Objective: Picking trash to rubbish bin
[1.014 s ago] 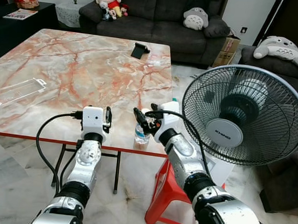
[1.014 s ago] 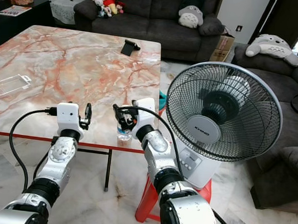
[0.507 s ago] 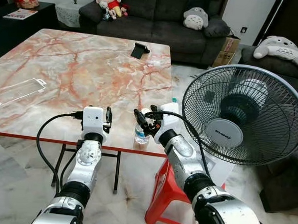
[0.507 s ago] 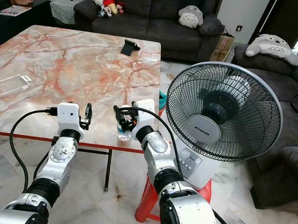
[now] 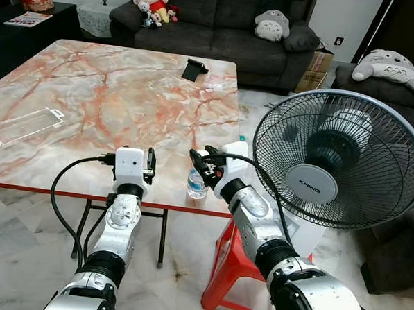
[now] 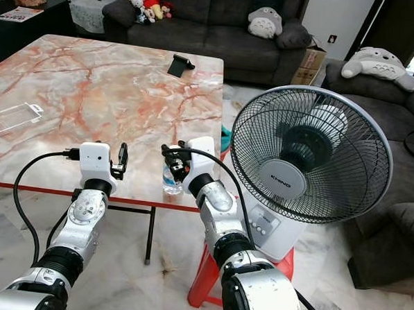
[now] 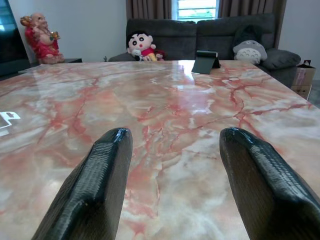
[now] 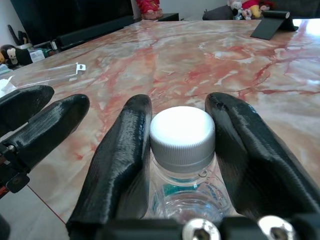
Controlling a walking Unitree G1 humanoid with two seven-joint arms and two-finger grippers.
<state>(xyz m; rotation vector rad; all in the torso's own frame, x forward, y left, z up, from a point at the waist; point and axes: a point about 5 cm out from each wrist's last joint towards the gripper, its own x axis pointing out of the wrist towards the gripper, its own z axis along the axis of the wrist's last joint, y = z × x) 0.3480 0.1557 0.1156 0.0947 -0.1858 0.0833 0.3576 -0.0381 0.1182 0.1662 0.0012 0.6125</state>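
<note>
A small clear plastic bottle (image 5: 195, 186) with a white cap (image 8: 182, 132) stands upright near the front edge of the marble table (image 5: 92, 100). My right gripper (image 5: 201, 163) is at the bottle's top, and its two black fingers (image 8: 125, 150) press the cap from both sides. My left gripper (image 5: 149, 167) hovers open just above the table's front edge, a short way left of the bottle, with nothing between its fingers (image 7: 100, 175). No rubbish bin can be made out.
A large standing fan (image 5: 339, 158) rests on a red stool (image 5: 232, 267) right beside my right arm. A clear plastic package (image 5: 24, 124) lies at the table's left, a black phone stand (image 5: 193, 69) at its far edge. Sofas with plush toys stand behind.
My right gripper has stayed in place, its fingers now closer around the bottle's cap. The bottle still stands on the table. The left arm has not moved.
</note>
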